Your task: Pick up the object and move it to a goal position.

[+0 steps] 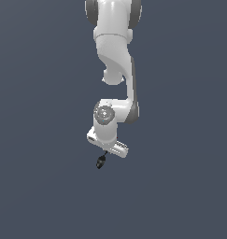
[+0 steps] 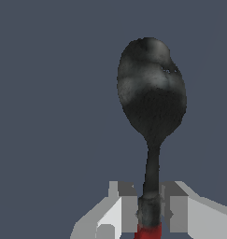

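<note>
Spoon (image 2: 151,98) clamped between jaws of gripper (image 2: 150,214), bowl sticking out past fingertips; only thing ahead of gripper in wrist view. Around bowl on every side: plain dark counter (image 2: 49,93), open. Exterior view: arm (image 1: 116,56) reaches from top edge down to centre; open room to exterior view's left, right and below spoon (image 1: 101,162). Only arm's own links occupy space behind gripper (image 1: 105,153).
</note>
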`<act>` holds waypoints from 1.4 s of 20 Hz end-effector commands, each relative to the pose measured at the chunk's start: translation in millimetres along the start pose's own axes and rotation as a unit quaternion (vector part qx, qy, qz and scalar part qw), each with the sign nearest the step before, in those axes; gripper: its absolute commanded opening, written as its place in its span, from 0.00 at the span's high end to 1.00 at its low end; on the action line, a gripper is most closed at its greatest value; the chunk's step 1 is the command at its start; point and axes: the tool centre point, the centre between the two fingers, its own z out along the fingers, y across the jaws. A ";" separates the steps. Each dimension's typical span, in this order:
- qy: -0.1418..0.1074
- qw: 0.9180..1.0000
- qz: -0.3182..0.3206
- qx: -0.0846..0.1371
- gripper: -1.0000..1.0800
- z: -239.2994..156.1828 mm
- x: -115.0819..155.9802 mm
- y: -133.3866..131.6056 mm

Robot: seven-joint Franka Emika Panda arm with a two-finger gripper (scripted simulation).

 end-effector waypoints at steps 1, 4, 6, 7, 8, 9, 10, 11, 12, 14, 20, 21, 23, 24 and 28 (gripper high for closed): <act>0.000 1.000 0.000 0.000 1.00 -5.5 -2.4 0.5; 0.000 1.000 0.000 0.000 1.00 -15.4 -7.7 1.7; 0.000 1.000 0.000 0.000 1.00 -23.9 -12.4 2.8; 0.000 1.000 0.000 0.000 1.00 -28.9 -15.0 3.4; 0.000 1.000 0.000 0.000 1.00 -34.2 -17.9 4.1; 0.000 1.000 0.000 0.000 1.00 -39.6 -20.8 5.1; 0.000 1.000 0.000 0.000 1.00 -45.8 -24.1 5.9; 0.000 1.000 0.000 0.000 1.00 -52.3 -27.6 6.7; 0.000 1.000 0.000 0.000 1.00 -59.4 -31.4 7.5; 0.000 1.000 0.000 0.000 1.00 -74.7 -39.5 9.4; 0.000 1.000 0.001 0.000 1.00 -122.5 -64.5 15.6; 0.000 1.000 0.001 0.000 1.00 -130.7 -68.7 16.5; 0.000 1.000 0.001 0.000 1.00 -147.2 -77.1 18.5; 0.000 1.000 0.001 0.000 1.00 -155.3 -81.2 19.6; 0.000 1.000 0.001 0.000 1.00 -188.2 -97.5 23.5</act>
